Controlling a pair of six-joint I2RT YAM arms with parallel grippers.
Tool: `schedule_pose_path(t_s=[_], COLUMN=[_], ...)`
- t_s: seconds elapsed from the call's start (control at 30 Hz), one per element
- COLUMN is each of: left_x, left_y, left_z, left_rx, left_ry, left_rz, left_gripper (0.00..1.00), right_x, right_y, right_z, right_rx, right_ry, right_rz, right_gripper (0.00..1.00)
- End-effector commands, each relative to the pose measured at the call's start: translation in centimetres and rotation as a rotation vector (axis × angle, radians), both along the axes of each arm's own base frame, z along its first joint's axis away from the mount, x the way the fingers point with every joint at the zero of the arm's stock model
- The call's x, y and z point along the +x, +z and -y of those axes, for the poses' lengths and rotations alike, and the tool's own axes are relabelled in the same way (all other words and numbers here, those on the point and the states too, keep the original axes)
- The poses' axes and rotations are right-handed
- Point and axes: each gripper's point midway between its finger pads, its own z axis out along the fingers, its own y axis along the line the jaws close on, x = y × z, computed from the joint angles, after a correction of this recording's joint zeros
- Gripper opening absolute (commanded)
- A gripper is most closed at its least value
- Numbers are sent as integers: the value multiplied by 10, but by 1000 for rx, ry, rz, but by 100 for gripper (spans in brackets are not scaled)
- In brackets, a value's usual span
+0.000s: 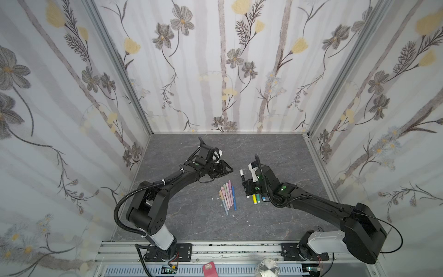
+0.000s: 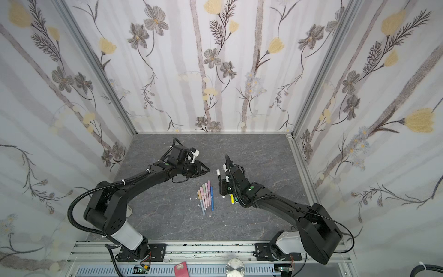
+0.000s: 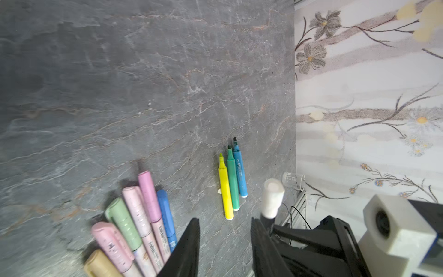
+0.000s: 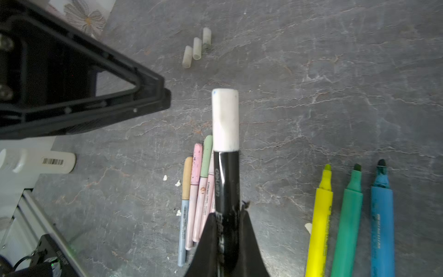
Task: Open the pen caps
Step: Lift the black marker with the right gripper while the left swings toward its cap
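Right hand [image 4: 227, 213] clamps the black marker [image 4: 226, 182] by its barrel, white cap [image 4: 225, 120] jutting free, likely so the part-open, empty left hand [image 3: 224, 221] can pull it.

No word can be read for certain. White lettering runs along the barrel of the black pen [image 4: 226, 182], too blurred to spell out. Small barcodes are printed on the barrels of the pastel pens [image 3: 153, 242], which lie in the lower middle of both top views. A barcode label sits on a white cylinder [image 4: 38, 160]. The blue pen [image 3: 239, 172] bears faint dark print, illegible.
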Motion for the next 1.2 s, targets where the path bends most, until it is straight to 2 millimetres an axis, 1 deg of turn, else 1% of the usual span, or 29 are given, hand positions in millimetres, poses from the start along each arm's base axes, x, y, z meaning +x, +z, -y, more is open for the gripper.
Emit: schedule_pose_path(t_s=[0.0,0.2,0.33,0.47,0.7,0.9,1.17], left_x=[7,5,4,4,3,0,-1], left_y=[7,6,1,1,-8,-10,-12], left_z=[16,36,40,45,55,62,63], left_rx=[-29,-34,-27,-28,-26,-26,-16], left_ry=[-5,-33,-39,-42,-49,-64,-69], left_rz=[24,19,11,15,-1,-3,-1], left_gripper=[36,36,36,37,36,35,25], right_x=[1,2,4,5,6,7,9], right_y=[9,7,8,8,2,-1,-2], right_z=[-6,-6,-6,-8,-9,-10,-10], right_rx=[40,45,47,49,45,45,44], right_ry=[24,21,20,26,27,27,22], right_rz=[27,22,23,22,11,5,5], right_gripper=[0,0,0,0,0,0,0])
